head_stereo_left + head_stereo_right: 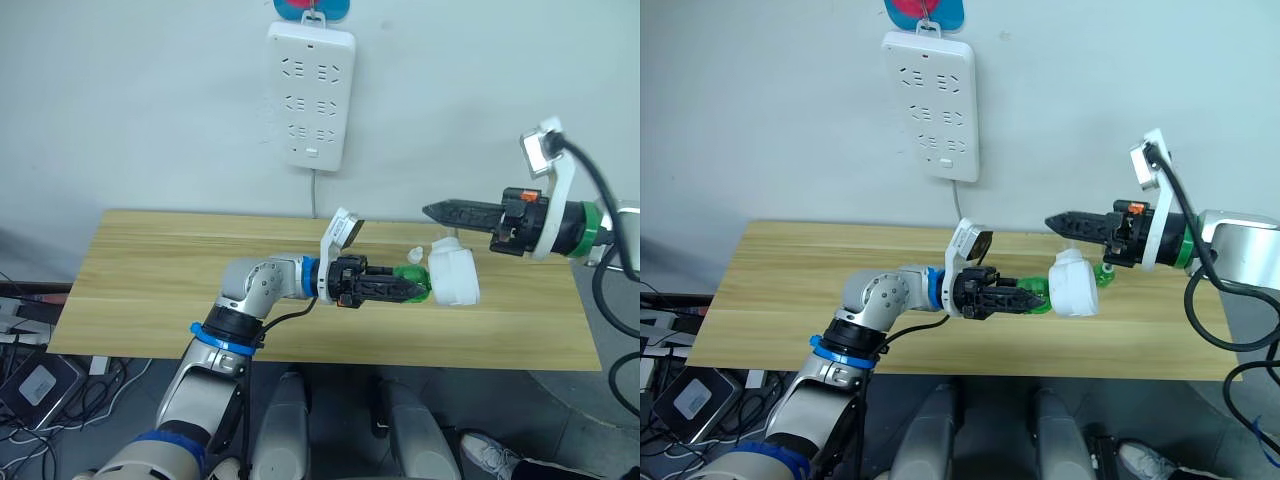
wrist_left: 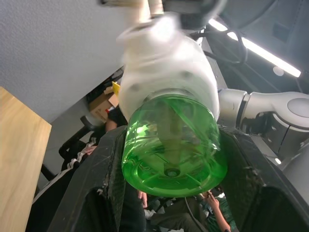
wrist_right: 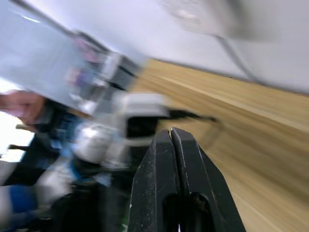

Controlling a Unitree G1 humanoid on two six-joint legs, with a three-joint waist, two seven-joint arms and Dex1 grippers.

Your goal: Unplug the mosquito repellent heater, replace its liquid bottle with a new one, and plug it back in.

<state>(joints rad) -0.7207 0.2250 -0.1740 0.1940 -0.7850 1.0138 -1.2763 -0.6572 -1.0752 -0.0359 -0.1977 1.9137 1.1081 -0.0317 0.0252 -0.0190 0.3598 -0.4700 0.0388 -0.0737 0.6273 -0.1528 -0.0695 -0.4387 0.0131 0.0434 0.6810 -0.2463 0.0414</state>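
Here the left gripper (image 1: 415,290) reaches sideways over the table (image 1: 150,290), clamped on the green bottle (image 2: 174,145) still seated in the mosquito repellent heater (image 1: 453,277). The right gripper (image 1: 430,210) points level toward it, fingers pressed together, empty.

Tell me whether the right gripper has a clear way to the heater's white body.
Probably yes: the right gripper, shut, hovers just beside the heater, nothing between. The left gripper grips only the green bottle.

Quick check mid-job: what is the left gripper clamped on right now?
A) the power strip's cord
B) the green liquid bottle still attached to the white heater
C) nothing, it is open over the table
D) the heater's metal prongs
B: the left gripper is shut on the green bottle, which sits in the white heater.
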